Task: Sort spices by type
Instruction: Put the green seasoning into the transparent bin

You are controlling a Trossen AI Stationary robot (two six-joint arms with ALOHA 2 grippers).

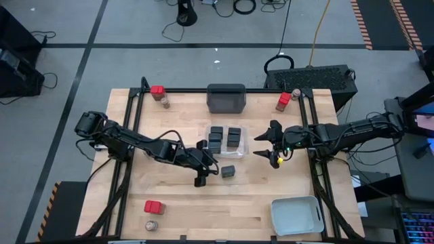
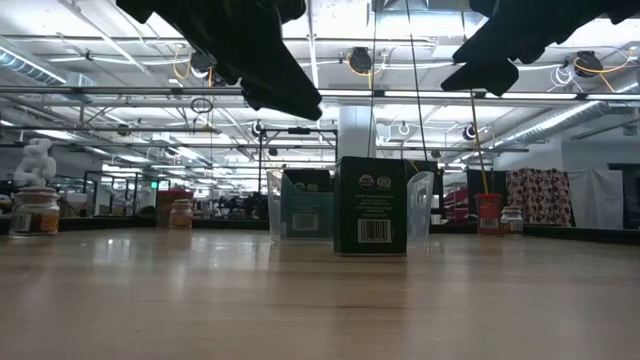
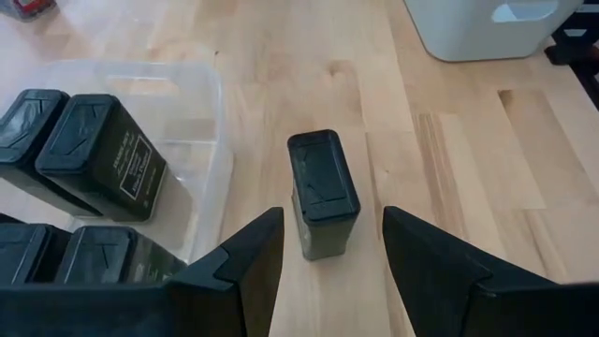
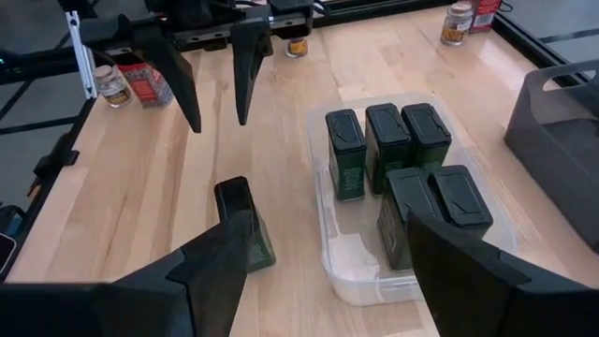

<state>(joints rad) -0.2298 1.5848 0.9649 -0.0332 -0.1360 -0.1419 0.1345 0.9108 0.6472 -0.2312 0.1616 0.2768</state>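
One black boxy spice [image 3: 323, 192] stands upright on its base on the wood, just beside the clear tray [image 1: 243, 144]; it also shows in the right wrist view [image 4: 245, 225]. My left gripper [image 3: 332, 223] hovers open above and just short of it, fingers either side of it in view, touching nothing. Several black spices [image 4: 393, 159] stand in the clear tray. My right gripper [image 1: 261, 146] hangs open above the table to the tray's right. Red-topped spices [image 1: 157, 90] and round jars [image 1: 165, 102] stand in pairs near three corners.
A dark grey tray [image 1: 226, 98] sits at the far edge, a pale grey tray [image 1: 296, 213] at the near right corner. More pairs stand at the far right [image 1: 283, 100] and near left [image 1: 154, 207]. Bare wood lies between the lone black spice and the near edge.
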